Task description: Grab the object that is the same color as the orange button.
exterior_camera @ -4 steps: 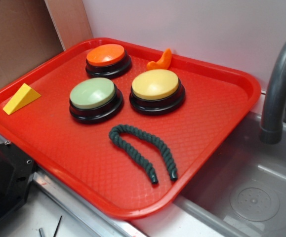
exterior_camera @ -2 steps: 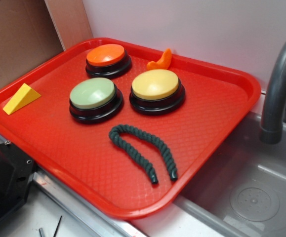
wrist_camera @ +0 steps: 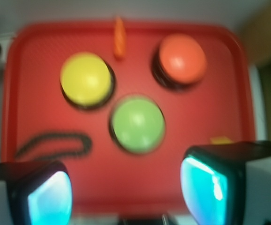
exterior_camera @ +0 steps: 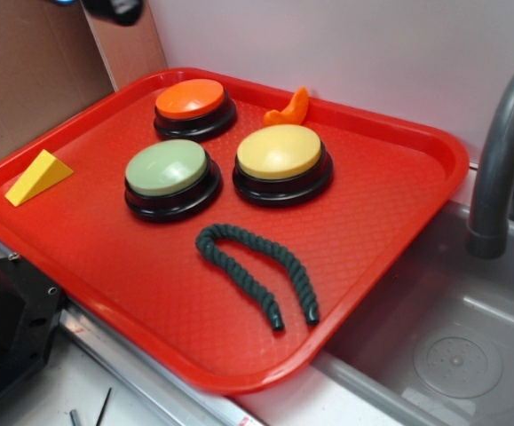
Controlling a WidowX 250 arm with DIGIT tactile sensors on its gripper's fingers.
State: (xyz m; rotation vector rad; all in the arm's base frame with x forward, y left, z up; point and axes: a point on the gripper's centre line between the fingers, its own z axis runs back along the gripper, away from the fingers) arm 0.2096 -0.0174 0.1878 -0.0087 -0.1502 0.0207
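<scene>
One dark arm just came in at the top; the tool (wrist_camera: 126,187) is open, far from the small orange curved plastic piece (exterior_camera: 289,108) by the red tray's (exterior_camera: 390,204) back edge.

You won't find any readable text, label, brand, number or sign in either view. The button tops and the red tray (exterior_camera: 399,213) carry no lettering, and the wrist view is too blurred for small print.

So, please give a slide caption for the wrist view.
Open claw high above red tray; small orange piece beside orange button.
</scene>
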